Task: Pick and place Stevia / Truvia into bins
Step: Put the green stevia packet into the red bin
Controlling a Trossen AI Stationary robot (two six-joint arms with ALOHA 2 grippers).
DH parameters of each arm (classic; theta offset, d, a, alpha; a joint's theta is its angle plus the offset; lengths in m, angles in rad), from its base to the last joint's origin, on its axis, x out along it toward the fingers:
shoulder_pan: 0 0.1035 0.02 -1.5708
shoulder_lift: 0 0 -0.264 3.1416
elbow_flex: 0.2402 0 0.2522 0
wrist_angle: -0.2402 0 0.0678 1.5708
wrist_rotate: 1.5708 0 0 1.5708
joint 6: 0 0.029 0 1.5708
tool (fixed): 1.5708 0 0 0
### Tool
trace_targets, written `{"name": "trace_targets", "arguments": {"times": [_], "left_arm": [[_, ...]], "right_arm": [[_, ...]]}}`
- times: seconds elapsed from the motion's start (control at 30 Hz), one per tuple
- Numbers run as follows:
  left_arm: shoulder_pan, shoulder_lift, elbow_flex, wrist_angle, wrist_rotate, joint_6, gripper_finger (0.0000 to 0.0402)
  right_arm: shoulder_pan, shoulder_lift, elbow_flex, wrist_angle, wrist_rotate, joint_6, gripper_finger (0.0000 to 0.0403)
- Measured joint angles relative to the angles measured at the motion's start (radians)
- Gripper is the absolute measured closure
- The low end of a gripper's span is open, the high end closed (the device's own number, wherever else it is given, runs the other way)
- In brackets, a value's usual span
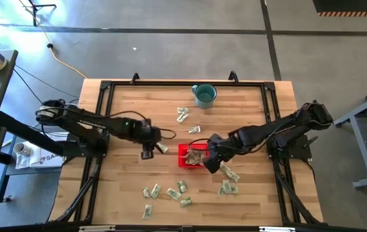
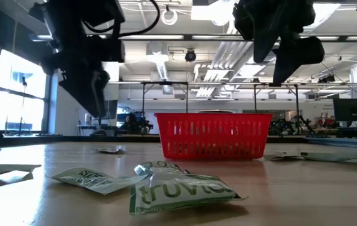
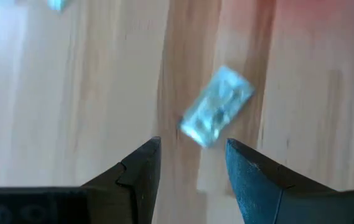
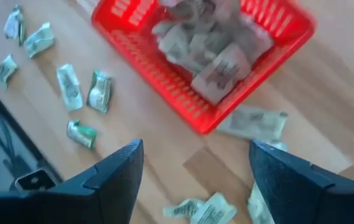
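Your left gripper (image 1: 147, 153) hangs at nine o'clock of the small square red mesh basket (image 1: 184, 161), fingers spread and empty, above a pale green-printed paper packet (image 1: 162, 148). These packets look light, thin and crushable, so pinch across the flat middle. More lie in the basket and at six o'clock. Your right gripper (image 1: 210, 165), at the basket's four o'clock, stands wide apart, holding nothing.
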Motion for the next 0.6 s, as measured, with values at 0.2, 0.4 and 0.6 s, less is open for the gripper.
{"name": "trace_targets", "arguments": {"times": [0.2,0.4,0.6], "left_arm": [[0.073,0.024,0.002,0.077,0.188,0.222,0.019],[0.071,0.167,0.001,0.076,0.247,0.304,0.019],[0.071,0.253,0.005,0.137,0.113,0.295,0.019]], "right_arm": [[0.011,0.0,0.0,-0.005,-0.023,-0.072,0.0123],[0.055,0.0,0.0,-0.026,0.045,-0.191,0.0123],[0.082,0.0,0.0,-0.053,0.092,-0.183,0.0123]]}}
